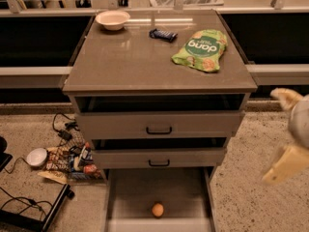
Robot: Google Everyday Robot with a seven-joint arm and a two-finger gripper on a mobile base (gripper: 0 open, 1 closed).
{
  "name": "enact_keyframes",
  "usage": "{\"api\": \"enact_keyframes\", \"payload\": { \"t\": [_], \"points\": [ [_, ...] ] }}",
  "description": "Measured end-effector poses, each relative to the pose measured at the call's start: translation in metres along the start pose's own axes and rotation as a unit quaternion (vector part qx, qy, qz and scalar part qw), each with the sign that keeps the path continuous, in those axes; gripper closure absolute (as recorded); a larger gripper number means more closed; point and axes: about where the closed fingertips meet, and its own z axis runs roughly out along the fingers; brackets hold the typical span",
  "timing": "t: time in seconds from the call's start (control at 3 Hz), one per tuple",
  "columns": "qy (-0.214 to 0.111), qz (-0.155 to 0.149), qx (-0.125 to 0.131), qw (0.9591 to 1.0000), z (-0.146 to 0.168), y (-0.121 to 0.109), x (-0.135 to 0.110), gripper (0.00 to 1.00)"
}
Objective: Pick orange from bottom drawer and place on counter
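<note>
Presently, the gripper (288, 138) stands at the far right edge of the camera view, off the right side of the cabinet and level with the upper two drawers. It appears as cream-coloured parts above and below a pale grey rounded body. The jaws stand fully open, and nothing can be seen held in them. The gripper touches neither the cabinet nor any item on it. The orange (157, 210) lies in the bottom drawer (140, 190), which is pulled out. It rests on the plain grey floor of the tray, near the front edge and about midway between the side walls, touching neither of them. It is well apart from the gripper, lower and to the left. The middle drawer (193, 157) and the top drawer (116, 124) each carry a dark bar handle, and both stand slightly out from the cabinet front. The worktop (130, 62) carries three items. A pale bowl (112, 19) sits at the back left corner. A small dark wrapped bar (163, 34) lies near the back centre. A green snack bag (200, 50) lies flat towards the back right. All three are apart from one another. On the speckled floor left of the cabinet lie loose packets (72, 161), a white round object (36, 157) and dark cables (65, 127).
</note>
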Motion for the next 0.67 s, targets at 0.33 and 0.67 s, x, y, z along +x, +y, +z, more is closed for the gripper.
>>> {"api": "enact_keyframes", "payload": {
  "t": [0.33,0.67],
  "points": [
    [-0.061,0.024,0.005,0.9978,0.055,0.017,0.027,0.0],
    [-0.104,0.051,0.052,0.9919,0.11,-0.011,0.047,0.0]
  ]
}}
